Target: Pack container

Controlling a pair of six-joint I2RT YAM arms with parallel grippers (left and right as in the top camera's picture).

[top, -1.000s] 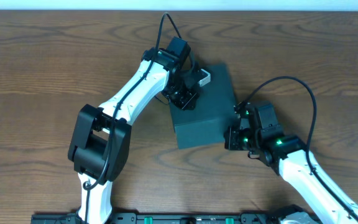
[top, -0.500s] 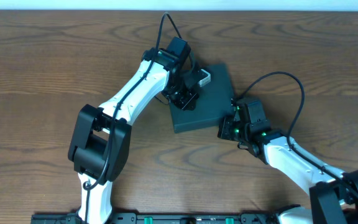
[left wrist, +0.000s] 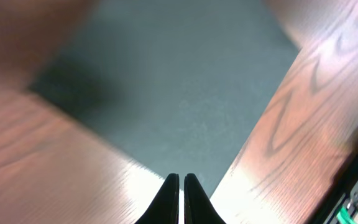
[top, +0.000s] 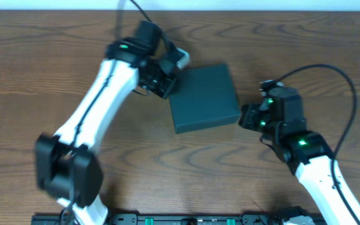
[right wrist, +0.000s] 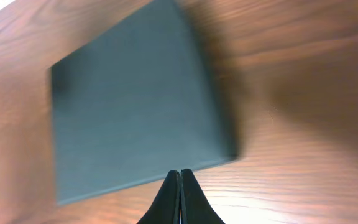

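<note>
The container point(top: 205, 98) is a dark teal square box lying flat on the wooden table with its lid down. It also fills the left wrist view point(left wrist: 179, 87) and the right wrist view point(right wrist: 129, 106). My left gripper point(top: 169, 86) sits just off the box's upper-left corner; its jaws point(left wrist: 180, 182) are shut and empty, tips over the box's near edge. My right gripper point(top: 245, 118) is beside the box's lower-right corner; its jaws point(right wrist: 180, 177) are shut and empty, just off the box's edge.
The bare wooden table point(top: 42, 75) surrounds the box. A black rail point(top: 167, 220) with green parts runs along the front edge. Black cables loop above both wrists.
My left gripper has come off the box's top toward the upper left. My right gripper has drawn back to the right from the box's corner. The box lies where it did, still at a slant.
</note>
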